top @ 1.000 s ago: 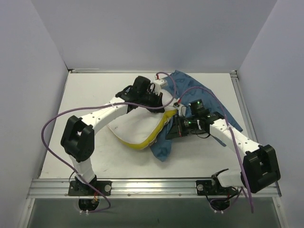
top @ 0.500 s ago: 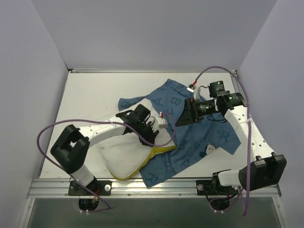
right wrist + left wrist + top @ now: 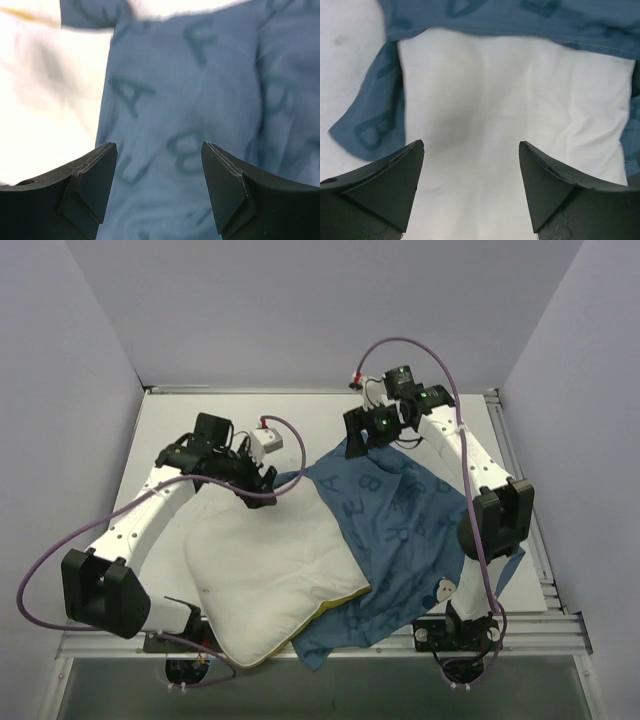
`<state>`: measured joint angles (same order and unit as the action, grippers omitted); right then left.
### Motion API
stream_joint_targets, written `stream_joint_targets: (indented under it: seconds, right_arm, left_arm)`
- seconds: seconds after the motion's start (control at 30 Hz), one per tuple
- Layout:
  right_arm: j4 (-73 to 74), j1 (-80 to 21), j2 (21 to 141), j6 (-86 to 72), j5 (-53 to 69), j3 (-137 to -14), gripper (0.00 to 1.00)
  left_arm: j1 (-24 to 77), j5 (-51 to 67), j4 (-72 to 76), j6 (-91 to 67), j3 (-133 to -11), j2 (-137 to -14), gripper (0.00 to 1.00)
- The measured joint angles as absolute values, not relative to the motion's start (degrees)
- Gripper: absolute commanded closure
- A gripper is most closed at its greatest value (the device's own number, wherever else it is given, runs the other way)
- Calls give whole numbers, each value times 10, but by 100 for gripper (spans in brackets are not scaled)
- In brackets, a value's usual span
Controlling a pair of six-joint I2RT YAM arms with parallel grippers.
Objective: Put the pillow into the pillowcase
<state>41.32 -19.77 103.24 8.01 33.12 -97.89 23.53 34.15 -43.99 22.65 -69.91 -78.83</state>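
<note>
Blue pillowcase (image 3: 405, 525) lies right of centre, overlapping the white pillow (image 3: 265, 565) along its right edge. Our left gripper (image 3: 470, 145) and right gripper (image 3: 157, 146) hang spread and empty; we should pinch the case's hem and draw it leftward.

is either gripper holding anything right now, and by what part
Nothing is held. The left gripper is open over the pillow, and the right gripper is open over the pillowcase.
</note>
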Motion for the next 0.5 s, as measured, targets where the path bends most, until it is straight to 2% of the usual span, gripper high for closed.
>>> stream_joint_targets:
  seconds: [0.2, 0.3, 0.37, 0.5]
  right_arm:
    - [376, -244, 1139, 87, 283, -1124, 28]
    - [359, -264, 1196, 87, 273, -1187, 23]
    - [347, -277, 1230, 89, 271, -1211, 20]
    - [325, -304, 1287, 89, 273, -1230, 18]
  left_arm:
    - [123, 332, -454, 262, -690, -822, 11]
    - [88, 338, -464, 279, -686, -856, 9]
    - [71, 342, -472, 295, -686, -879, 3]
    - [61, 355, -486, 344, -670, -900, 3]
